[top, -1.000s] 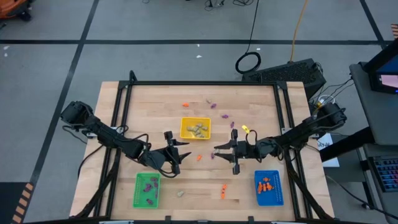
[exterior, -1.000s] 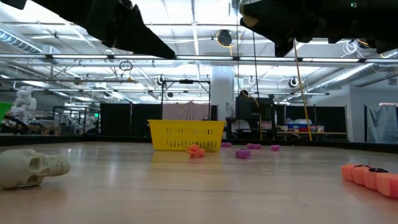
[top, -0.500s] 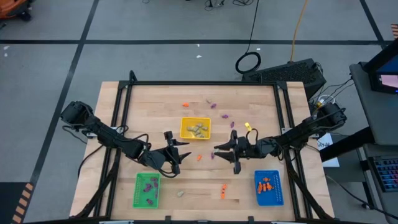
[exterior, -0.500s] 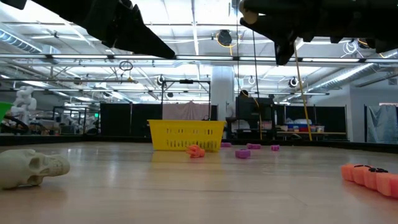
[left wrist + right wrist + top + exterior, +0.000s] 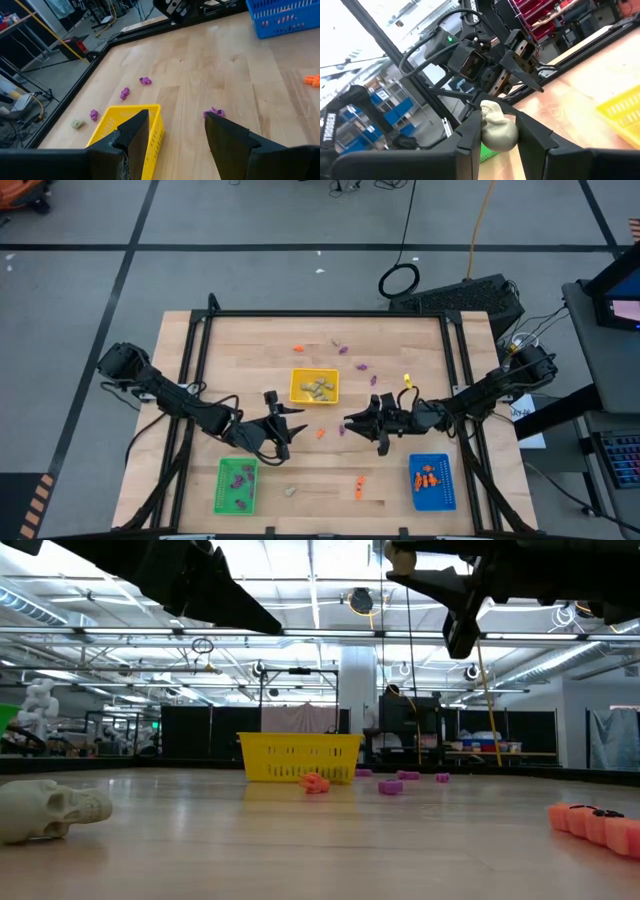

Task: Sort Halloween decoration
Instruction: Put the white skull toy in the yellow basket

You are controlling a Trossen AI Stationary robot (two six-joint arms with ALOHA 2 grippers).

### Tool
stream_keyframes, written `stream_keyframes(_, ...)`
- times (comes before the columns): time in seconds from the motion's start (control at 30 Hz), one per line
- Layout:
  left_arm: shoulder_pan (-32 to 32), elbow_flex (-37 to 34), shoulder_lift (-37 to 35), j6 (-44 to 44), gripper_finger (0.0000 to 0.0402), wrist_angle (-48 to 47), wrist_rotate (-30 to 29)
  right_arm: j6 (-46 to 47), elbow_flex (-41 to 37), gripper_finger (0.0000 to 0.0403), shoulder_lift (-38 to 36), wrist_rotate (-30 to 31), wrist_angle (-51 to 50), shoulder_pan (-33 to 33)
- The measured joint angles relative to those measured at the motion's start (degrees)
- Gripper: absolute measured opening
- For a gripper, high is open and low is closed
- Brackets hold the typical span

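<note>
Right gripper (image 5: 499, 131), clamped on a pale skull trinket (image 5: 496, 131), has rotated above the counter (image 5: 400, 340); yellow tray (image 5: 314, 386) lies at ten o'clock; left gripper (image 5: 283, 423) waits part-open, empty.

We're in a big robotics lab or workshop hall: grey concrete floor (image 5: 250, 270) with taped lines, high ceiling with strip lights and trusses (image 5: 300, 600), black curtained test bays (image 5: 200, 745) along the back. Storage racks with blue bins (image 5: 400, 107), loose cables (image 5: 400, 280), and a wooden tabletop (image 5: 400, 345) in a black metal frame.
</note>
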Motion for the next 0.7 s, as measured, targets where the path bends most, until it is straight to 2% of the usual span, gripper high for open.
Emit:
stream_keyframes(0.27, 0.00, 0.00, 0.00, -0.02, 0.0192, 0.96, 0.00, 1.53, 0.00, 0.0082, 0.00, 0.00, 0.52, 0.00)
stream_keyframes(0.7, 0.00, 0.00, 0.00, -0.02, 0.0192, 0.90, 0.00, -2.49, 0.01, 0.0082, 0.00, 0.00, 0.03, 0.01)
